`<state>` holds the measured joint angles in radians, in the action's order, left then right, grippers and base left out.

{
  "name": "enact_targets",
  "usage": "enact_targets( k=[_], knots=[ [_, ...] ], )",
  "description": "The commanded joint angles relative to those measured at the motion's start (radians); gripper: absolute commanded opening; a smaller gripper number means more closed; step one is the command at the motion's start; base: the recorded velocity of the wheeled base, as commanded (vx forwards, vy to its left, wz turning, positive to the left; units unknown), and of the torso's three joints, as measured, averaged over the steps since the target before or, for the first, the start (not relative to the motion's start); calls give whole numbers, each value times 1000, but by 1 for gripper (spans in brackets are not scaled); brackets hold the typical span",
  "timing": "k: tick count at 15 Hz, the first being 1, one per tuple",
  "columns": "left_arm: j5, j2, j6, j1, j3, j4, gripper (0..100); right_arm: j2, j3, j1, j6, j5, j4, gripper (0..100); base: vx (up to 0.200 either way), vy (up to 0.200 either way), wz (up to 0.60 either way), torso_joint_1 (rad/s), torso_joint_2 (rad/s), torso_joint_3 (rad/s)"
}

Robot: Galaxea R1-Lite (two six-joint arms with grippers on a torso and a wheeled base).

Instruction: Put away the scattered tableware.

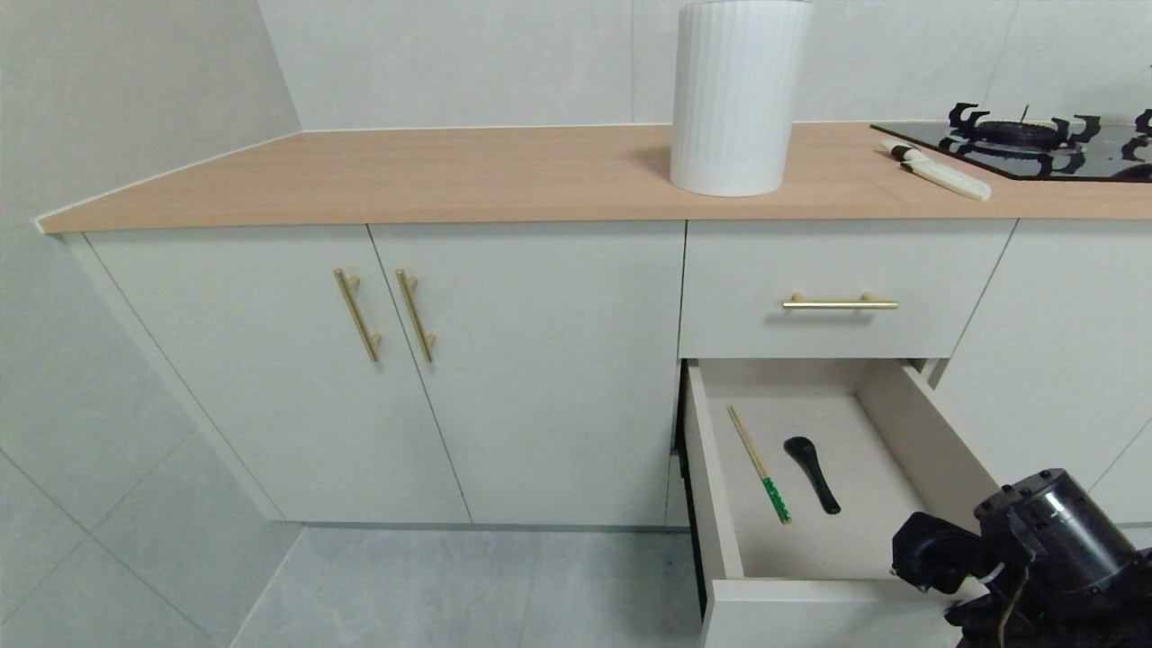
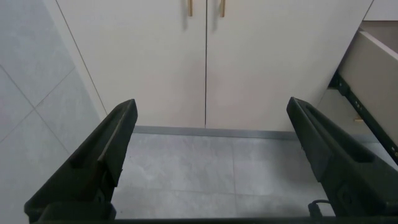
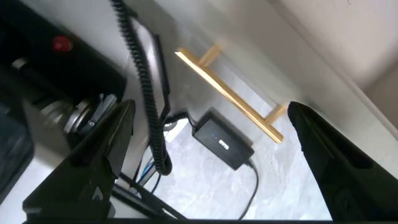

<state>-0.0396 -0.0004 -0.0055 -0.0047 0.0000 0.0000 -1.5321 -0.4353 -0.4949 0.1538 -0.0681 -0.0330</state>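
The lower drawer (image 1: 713, 468) stands pulled out under the counter. Inside it lie a pair of wooden chopsticks (image 1: 759, 463) with green ends and a black spoon (image 1: 813, 472), side by side. A white knife (image 1: 936, 171) rests on the wooden countertop (image 1: 450, 175) beside the stove. My right arm (image 1: 1035, 549) sits low at the drawer's front right corner. My right gripper (image 3: 211, 112) is open, with the drawer's gold handle (image 3: 230, 96) a little beyond its fingers. My left gripper (image 2: 211, 109) is open and holds nothing, facing the cabinet doors (image 2: 205, 56) above the floor.
A tall white ribbed container (image 1: 733, 94) stands on the counter above the drawers. A black gas stove (image 1: 1035, 144) occupies the counter's right end. The upper drawer (image 1: 837, 288) is closed. Black cables and a small black box (image 3: 221, 140) lie below the right gripper.
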Motion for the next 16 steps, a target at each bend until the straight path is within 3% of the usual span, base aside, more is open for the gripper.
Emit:
enact_targets(
  k=[1, 9, 16],
  knots=[
    [0, 0, -1, 0, 0, 0, 100, -80, -13, 19, -28, -16, -53, 100, 0, 0, 0, 0, 0, 0],
    [0, 0, -1, 0, 0, 0, 100, -321, -88, 70, -229, -164, -349, 100, 0, 0, 0, 0, 0, 0],
    [0, 0, -1, 0, 0, 0, 100, -430, -146, 102, -324, -223, -519, 100, 0, 0, 0, 0, 0, 0]
  ],
)
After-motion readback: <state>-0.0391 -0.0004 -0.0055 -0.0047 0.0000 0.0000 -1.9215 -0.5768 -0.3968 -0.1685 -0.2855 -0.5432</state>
